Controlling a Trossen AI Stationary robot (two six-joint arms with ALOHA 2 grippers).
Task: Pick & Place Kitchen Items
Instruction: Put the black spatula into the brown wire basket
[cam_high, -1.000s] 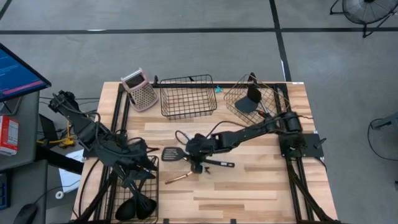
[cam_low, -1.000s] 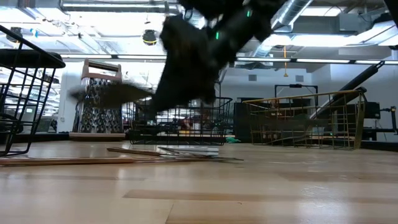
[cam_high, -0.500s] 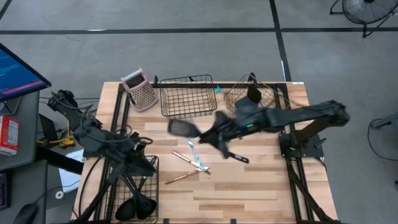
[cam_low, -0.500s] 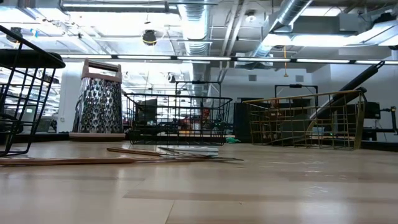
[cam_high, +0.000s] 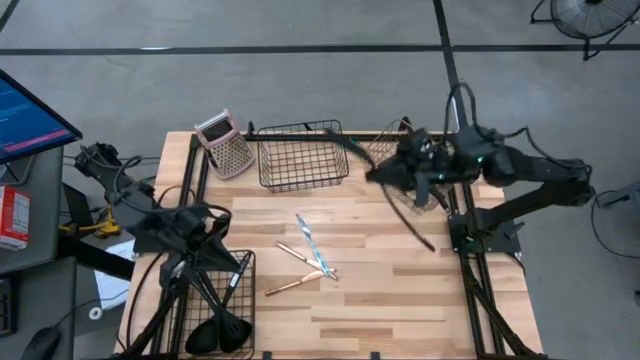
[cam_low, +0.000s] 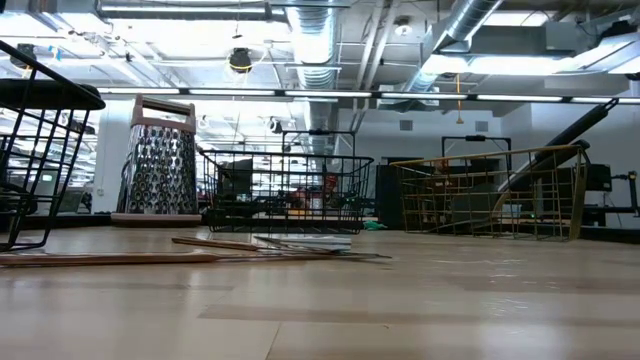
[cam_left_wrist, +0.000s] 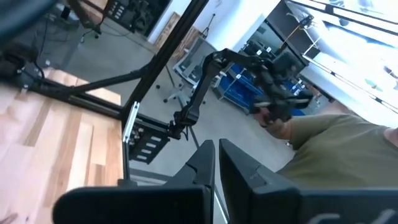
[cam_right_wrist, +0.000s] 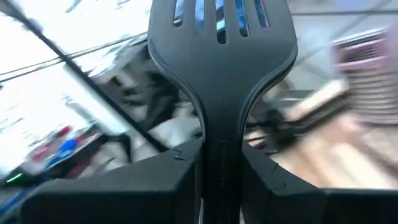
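High view: wooden plank table (cam_high: 400, 300), pale and dark strips, black frame rails along both side edges.
Right gripper: (cam_high: 400, 172) raised over the copper wire basket (cam_high: 378, 160) at the table's far right corner, clamped on a black slotted turner (cam_high: 405, 205) whose slim handle slants toward the near side over the tabletop.
Right wrist view: only here does the turner (cam_right_wrist: 221, 74) show close, matte black plastic, five slots in a broad rounded blade, neck narrowing between the two dark fingers (cam_right_wrist: 155, 186), which press on its stem.
Left gripper: (cam_left_wrist: 214, 165) near the left edge, by the black wire basket (cam_high: 215, 300) at the near left corner; in the left wrist view its fingers lie nearly together with only a thin gap and nothing between.
Left wrist view, beyond the table: a person in an olive shirt (cam_left_wrist: 336, 149); no other view shows this.
Black basket contents: several black spoon or ladle heads (cam_high: 220, 335) with handles fanning upward.
Table middle: a slim silver-teal piece (cam_high: 309, 243) and a copper-coloured piece (cam_high: 287, 287) beside another slim piece, all flat, close together.
Far edge: square black wire basket (cam_high: 302, 155), and a pink-topped metal grater (cam_high: 225, 145) near the far left corner.
Low view: grater's (cam_low: 160, 160) perforated steel face upright; neither gripper appears.
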